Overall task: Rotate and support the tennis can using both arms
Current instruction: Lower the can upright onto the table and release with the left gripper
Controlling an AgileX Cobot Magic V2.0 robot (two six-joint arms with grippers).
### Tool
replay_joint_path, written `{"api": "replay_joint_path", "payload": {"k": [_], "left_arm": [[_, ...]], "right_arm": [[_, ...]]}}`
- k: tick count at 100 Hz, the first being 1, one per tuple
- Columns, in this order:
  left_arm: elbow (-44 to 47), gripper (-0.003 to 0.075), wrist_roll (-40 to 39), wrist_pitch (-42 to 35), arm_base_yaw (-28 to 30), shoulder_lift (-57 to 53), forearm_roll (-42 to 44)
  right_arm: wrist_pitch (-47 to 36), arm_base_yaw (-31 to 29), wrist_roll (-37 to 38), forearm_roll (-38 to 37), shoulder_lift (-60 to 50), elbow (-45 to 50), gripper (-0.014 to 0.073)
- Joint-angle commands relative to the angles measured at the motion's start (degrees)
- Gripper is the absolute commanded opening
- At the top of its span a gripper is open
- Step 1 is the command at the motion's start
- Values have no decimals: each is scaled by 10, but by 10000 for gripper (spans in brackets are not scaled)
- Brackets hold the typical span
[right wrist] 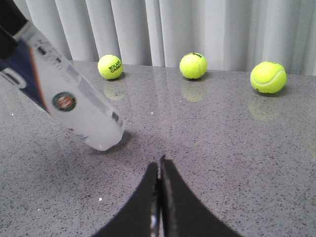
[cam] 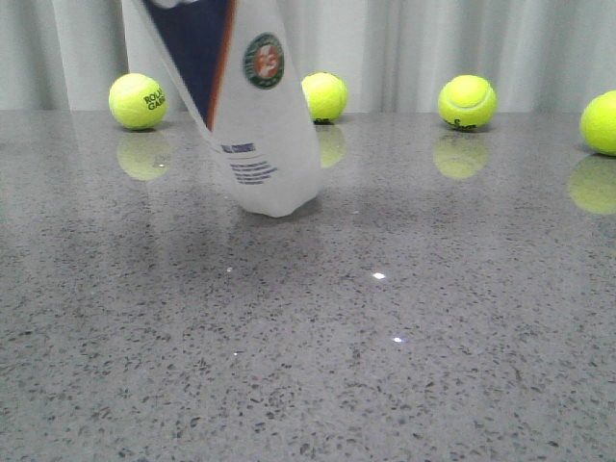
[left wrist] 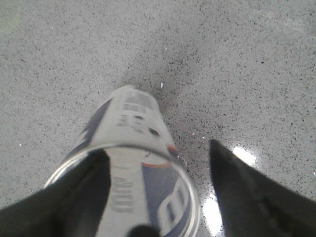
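Observation:
The tennis can stands tilted, its rounded white end on the table and its navy upper part leaning left out of the front view. In the left wrist view I look down the tennis can from its rim. My left gripper straddles its rim: one finger is inside the can's open mouth, while the other finger stands a small gap off the rim. The right wrist view shows the tennis can with the left gripper at its top. My right gripper is shut and empty, on the near side of the can's base.
Several yellow-green tennis balls lie along the back edge of the grey speckled table: one left of the can, one just behind it, one further right, another at the far right. A white curtain hangs behind.

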Motion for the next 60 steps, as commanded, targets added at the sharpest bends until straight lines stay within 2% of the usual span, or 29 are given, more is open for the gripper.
{"api": "replay_joint_path", "payload": {"k": [1,35,60], "left_arm": [[-31,495,-8,-7,-3,-15,-4],[-105,493,-12,7,8,77,-3],[-130,493,-12,7,22,85,-3]], "right_arm": [[-43,0,-4,-3,7,-14,-59],[-43,0,-4,-3,7,-14,-59],[-43,0,-4,-3,7,-14,-59]]}}
